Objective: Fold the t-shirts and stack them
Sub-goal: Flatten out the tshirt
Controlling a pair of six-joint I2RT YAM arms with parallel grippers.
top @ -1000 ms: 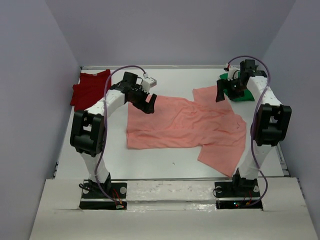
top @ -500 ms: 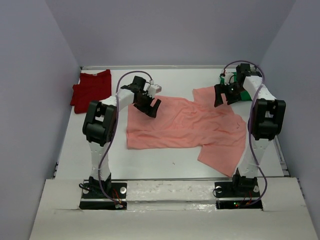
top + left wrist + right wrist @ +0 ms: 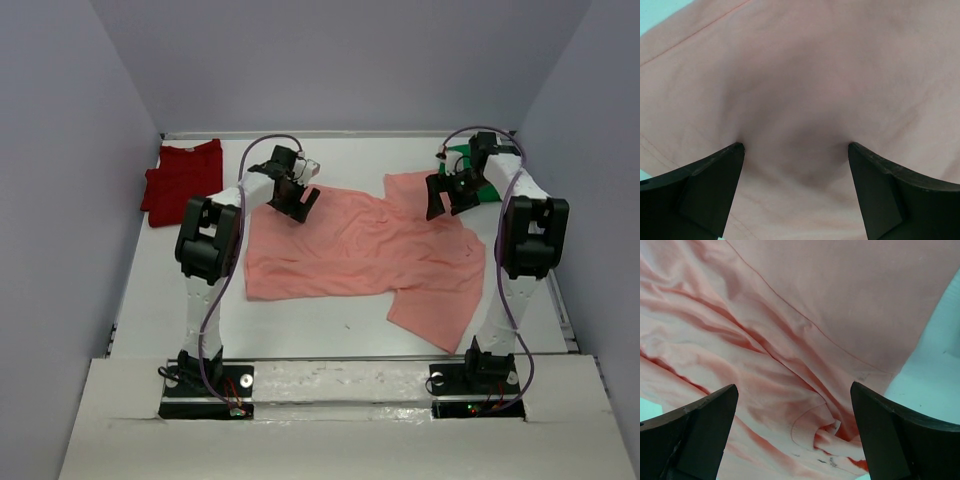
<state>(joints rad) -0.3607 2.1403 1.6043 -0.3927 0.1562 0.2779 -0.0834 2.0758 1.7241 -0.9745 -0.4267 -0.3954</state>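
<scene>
Salmon-pink cloth t-shirt (image 3: 360, 250) lies spread open and wrinkled across the middle of the white worktop (image 3: 300, 325), one short sleeve at far right, one at near right. Dark red cloth t-shirt (image 3: 182, 180) sits bunched in the far left corner, well apart from it. Bright green cloth t-shirt (image 3: 484, 190) is in the far right corner, mostly hidden behind the right arm. Left claw (image 3: 298, 200) is spread wide over the pink shirt's far left part, nothing pinched; its fingertips touch the cloth. Right claw (image 3: 440, 195) is spread wide over the far right sleeve seam, empty.
</scene>
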